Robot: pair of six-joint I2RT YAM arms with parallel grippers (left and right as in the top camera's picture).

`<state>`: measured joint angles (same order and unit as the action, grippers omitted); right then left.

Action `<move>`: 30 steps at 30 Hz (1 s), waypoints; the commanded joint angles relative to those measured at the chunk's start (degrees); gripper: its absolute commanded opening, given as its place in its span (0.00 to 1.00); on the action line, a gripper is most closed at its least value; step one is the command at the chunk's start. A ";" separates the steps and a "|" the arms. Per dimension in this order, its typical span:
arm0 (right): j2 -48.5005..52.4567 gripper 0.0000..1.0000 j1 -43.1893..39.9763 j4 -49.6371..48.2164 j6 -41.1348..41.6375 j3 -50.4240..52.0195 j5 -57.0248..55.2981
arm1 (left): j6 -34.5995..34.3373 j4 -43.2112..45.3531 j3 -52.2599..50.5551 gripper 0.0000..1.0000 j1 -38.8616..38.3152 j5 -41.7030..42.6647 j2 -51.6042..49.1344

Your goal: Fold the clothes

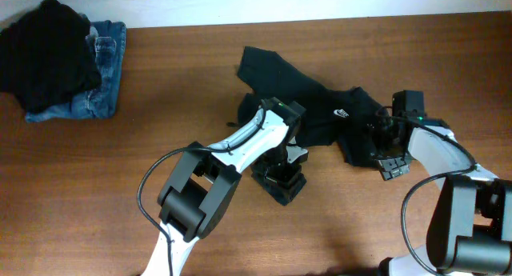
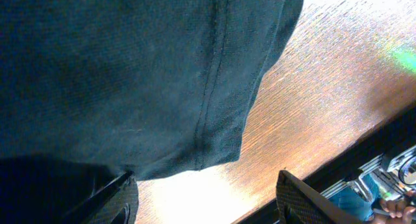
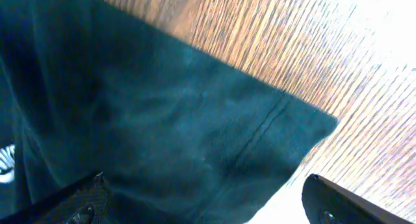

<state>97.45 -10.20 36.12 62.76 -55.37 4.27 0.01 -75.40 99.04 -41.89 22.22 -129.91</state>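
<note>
T-shirt lies crumpled right of centre on the table, its length running far-left to near-right. We see the left gripper at its near hem and the right gripper over its right end, both spread apart and empty.

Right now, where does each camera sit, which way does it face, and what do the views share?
Overhead: above the table, facing straight down at the dark T-shirt and jeans; left arm and right arm show.
Left wrist: on the left arm, facing the T-shirt's hem and table; left pincer open at bottom.
Right wrist: on the right arm, facing a T-shirt edge; right pincer open at bottom.
Shared: all see the same T-shirt and table.
</note>
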 commanded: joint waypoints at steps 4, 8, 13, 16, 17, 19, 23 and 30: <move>-0.24 0.99 -2.84 0.50 -2.97 0.26 3.04 | 0.02 0.24 -0.39 0.73 0.13 0.46 -0.70; -0.24 0.99 -4.87 2.01 -4.44 0.26 4.59 | 0.02 0.39 -0.39 0.76 0.13 0.48 -0.70; -0.35 0.99 -8.00 6.54 -4.46 0.26 4.85 | 0.02 0.42 -0.39 0.83 0.13 0.48 -0.70; -0.35 0.99 -9.22 7.58 -5.64 0.26 4.74 | 0.02 0.85 -0.39 0.86 0.13 0.48 -0.70; -0.35 0.99 -9.44 7.61 -6.45 0.26 4.72 | 0.02 1.11 -0.39 0.87 0.13 0.48 -0.70; -0.35 0.99 -9.68 7.63 -7.78 0.26 4.74 | 0.02 1.75 -0.39 0.92 0.13 0.48 -0.70; -0.35 0.99 -9.70 7.65 -11.23 0.26 4.81 | 0.02 2.58 -0.39 0.95 0.13 0.48 -0.70; -0.35 0.99 -9.70 6.99 -16.00 0.85 4.83 | 0.02 4.87 -0.39 0.96 0.13 0.48 -0.70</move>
<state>97.45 -19.51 43.38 50.06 -55.20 8.75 -0.23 -72.25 99.04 -41.89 22.37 -129.88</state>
